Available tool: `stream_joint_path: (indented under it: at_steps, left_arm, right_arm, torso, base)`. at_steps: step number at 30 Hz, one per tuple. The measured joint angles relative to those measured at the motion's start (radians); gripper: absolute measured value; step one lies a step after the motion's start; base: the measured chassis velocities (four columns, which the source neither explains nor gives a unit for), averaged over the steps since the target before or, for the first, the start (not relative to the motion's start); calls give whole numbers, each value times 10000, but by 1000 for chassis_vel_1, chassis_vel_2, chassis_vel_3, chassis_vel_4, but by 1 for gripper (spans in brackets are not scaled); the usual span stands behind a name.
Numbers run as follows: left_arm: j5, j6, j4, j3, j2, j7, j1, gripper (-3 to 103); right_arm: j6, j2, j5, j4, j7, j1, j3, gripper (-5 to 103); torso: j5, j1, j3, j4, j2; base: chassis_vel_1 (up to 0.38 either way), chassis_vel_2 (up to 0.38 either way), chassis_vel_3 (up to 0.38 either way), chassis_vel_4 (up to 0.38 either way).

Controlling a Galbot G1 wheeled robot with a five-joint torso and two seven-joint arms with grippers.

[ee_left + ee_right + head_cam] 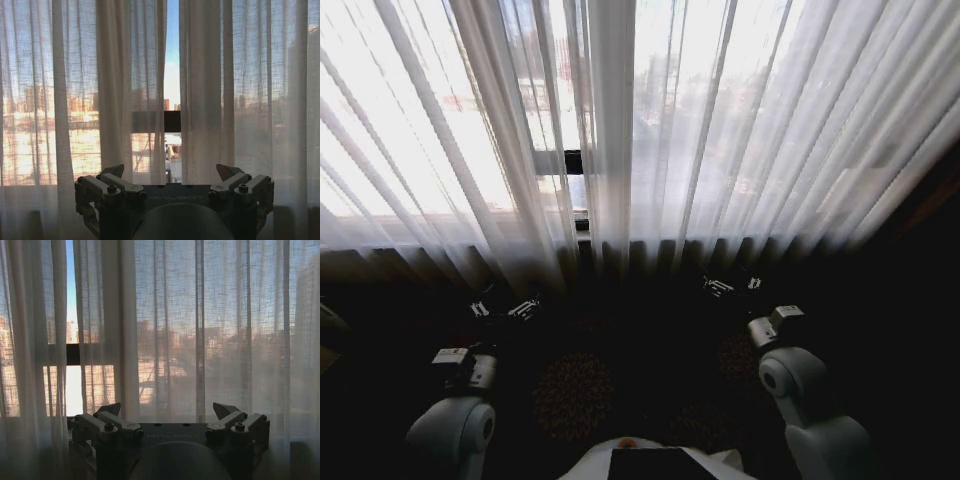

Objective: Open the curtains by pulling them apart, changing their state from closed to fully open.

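Two sheer cream curtains hang before the window, the left panel [440,150] and the right panel [770,140], with a narrow gap [576,170] between their inner edges. My left gripper [505,309] is low in front of the left panel, open and holding nothing. In the left wrist view the left gripper [172,172] points at the slit between the panels [172,75], short of the cloth. My right gripper [733,285] is open below the right panel. In the right wrist view the right gripper [170,410] faces the right panel [210,330].
A dark window frame bar [572,161] shows through the gap. Below the curtains a dark sill or wall [640,262] runs across. The floor is dark, with a patterned patch [575,392] near my base.
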Motion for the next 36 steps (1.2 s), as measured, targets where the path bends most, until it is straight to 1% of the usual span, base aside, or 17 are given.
stream_joint_path:
  at_steps: [4,7,21,26,36]
  left_arm:
    - [-2,0,18,18,4,9,-3,100]
    - [-2,0,35,16,7,12,-3,100]
    - [9,-107,0,45,-45,30,-13,100]
    - [10,-106,-42,52,-65,32,0,100]
    - [-13,-129,-44,7,-23,34,16,100]
  right_arm:
    - [0,12,-326,-40,-195,-17,-3,100]
    - [0,19,-368,-48,-244,-29,-7,100]
    - [13,117,-682,-105,-257,-108,-77,100]
    - [18,110,-709,-85,-257,-126,-89,100]
    - [18,150,-849,-22,-257,-120,-140,100]
  torso:
    - [0,0,0,0,0]
    - [0,0,0,0,0]
    - [1,0,0,-2,0]
    - [0,0,0,2,0]
    - [0,0,0,0,0]
  base:
    - [0,0,0,0]
    - [0,0,0,0]
    - [0,0,0,0]
    - [60,54,-62,-67]
    - [82,88,-84,-90]
